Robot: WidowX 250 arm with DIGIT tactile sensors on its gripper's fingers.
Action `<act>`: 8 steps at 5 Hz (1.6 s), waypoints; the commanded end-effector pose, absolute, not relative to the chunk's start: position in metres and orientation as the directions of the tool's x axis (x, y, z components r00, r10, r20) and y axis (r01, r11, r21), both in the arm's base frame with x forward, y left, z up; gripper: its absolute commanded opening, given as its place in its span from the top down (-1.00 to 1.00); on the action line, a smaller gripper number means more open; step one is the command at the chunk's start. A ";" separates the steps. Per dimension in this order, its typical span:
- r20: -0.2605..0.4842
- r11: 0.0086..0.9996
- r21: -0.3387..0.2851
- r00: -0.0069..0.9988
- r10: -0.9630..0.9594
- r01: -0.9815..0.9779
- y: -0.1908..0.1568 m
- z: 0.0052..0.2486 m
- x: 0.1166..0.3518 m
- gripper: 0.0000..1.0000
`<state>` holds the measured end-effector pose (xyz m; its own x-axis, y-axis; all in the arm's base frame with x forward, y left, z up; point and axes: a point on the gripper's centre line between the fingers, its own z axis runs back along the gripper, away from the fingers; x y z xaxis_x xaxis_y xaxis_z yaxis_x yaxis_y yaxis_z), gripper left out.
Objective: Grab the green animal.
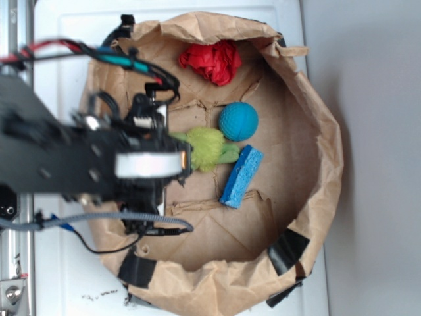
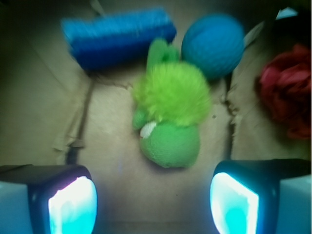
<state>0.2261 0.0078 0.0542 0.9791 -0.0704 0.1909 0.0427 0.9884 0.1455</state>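
Cardboard lined with crumpled brown paper makes up the biggest thing here, a wide round-walled brown paper nest (image 1: 322, 158) sitting on a white surface (image 1: 59, 276) with grey floor or wall off to one side. Over its edge reaches the black robot arm with bundled cables (image 1: 59, 158), and from the wrist view its gripper (image 2: 153, 202) shows two pads glowing pale blue, jaws spread wide with nothing between them, hovering just short of the toy. Next come the crumpled red cloth (image 1: 212, 61) near the far wall, the blue rectangular sponge (image 1: 241, 176), and the teal-blue textured ball (image 1: 238, 121). Last, and the one that matters, is the lime-green plush animal with a fuzzy yellow-green body and smooth green head (image 2: 169, 117), lying flat on the paper floor near the middle, its head pointing towards the jaws, its far end just beside the ball and near the sponge. I'd judge it light, soft and squashy, unlikely to slip and in no danger of damage; the fuzzy body looks like the best place to pinch, across its width, since the rounded head might pop out of a squeeze. The ball sits close enough that one jaw may nudge it on the way down.
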 end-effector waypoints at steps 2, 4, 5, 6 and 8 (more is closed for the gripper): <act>0.271 0.983 0.180 0.963 -0.013 -0.038 -0.013 0.042 0.232 -1.00; 0.233 0.990 0.130 0.972 0.017 -0.049 -0.008 0.060 0.241 -1.00; 0.141 0.998 0.059 0.990 0.001 -0.010 0.004 0.092 0.228 -1.00; 0.105 0.997 0.040 0.993 0.060 -0.064 0.027 0.105 0.273 -1.00; 0.105 0.998 0.007 0.993 0.054 -0.055 0.044 0.075 0.317 -1.00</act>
